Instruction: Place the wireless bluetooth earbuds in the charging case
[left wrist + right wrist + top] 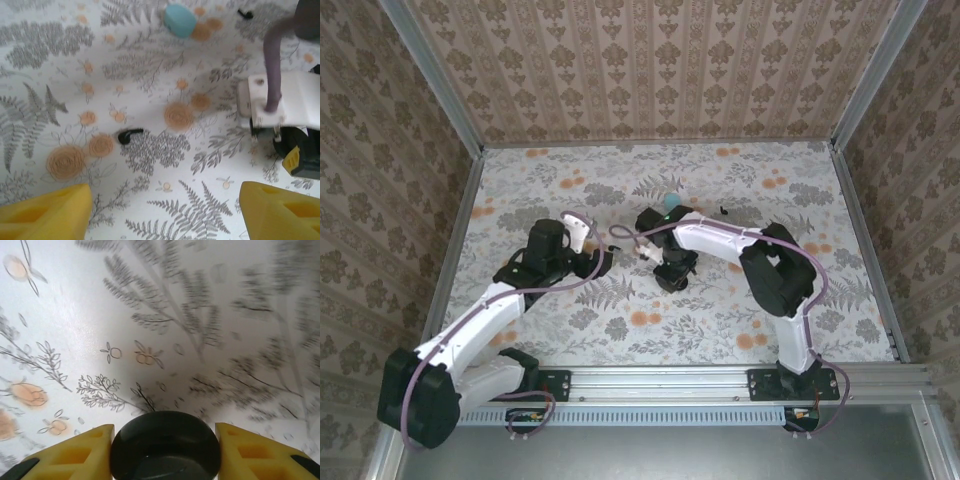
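Observation:
A teal egg-shaped thing lies on the flowered tabletop, beyond both grippers. One black earbud (129, 135) (616, 246) lies just ahead of my left gripper (165, 212) (603, 263), which is open with nothing between its yellow fingers (47, 212). The second earbud (245, 14) (723, 211) lies to the right of the teal thing. My right gripper (165, 447) (675, 272) points down at the table near the middle, shut on the black rounded charging case, with one yellow finger against each side of it.
The right arm's white wrist (280, 100) and purple cable (272, 55) cross the right side of the left wrist view, close to my left gripper. Patterned walls (650, 70) enclose the table on three sides. A metal rail (720, 385) runs along the near edge.

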You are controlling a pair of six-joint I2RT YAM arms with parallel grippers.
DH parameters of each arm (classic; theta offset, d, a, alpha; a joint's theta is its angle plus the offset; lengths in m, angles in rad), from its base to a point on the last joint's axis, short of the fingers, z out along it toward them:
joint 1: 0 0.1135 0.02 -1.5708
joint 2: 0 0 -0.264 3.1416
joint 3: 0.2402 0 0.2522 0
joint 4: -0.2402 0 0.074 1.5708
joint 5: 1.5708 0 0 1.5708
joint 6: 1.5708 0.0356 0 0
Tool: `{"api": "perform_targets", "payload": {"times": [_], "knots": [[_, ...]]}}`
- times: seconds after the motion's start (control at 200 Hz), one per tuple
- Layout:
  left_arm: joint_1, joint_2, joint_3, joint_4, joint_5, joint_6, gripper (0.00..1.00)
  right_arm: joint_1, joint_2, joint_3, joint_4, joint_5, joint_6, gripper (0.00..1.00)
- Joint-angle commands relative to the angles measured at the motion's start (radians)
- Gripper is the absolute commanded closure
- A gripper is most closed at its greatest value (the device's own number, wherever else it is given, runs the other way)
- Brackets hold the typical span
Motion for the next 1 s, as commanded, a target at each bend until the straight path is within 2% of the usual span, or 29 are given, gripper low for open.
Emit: {"api": "perform_targets", "payload": {"times": [0.0,0.175,0.395,0.495,0.665,0.995], "knots": [[0.007,-0.060,-0.039,0.136,0.040,0.029,0.23,-0.050,-0.143,0.037,0.032,-0.148,0.191,0.64],[-0.022,-0.081,-0.072,0.323,0.072,-0.010,0.24,-0.163,-0.279,-0.022,0.199,-0.366,0.425,0.64],[-0.228,0.016,-0.026,0.514,0.014,0.096,0.24,-0.195,-0.407,-0.059,0.320,-0.401,0.609,0.64],[-0.283,0.076,0.004,0.606,0.014,0.106,0.24,-0.195,-0.469,-0.092,0.406,-0.402,0.697,0.63],[-0.300,0.159,0.060,0.695,0.044,0.059,0.24,-0.195,-0.565,-0.166,0.584,-0.397,0.804,0.63],[-0.292,0.253,0.144,0.744,0.117,-0.047,0.25,-0.193,-0.643,-0.213,0.648,-0.389,0.848,0.62]]}}
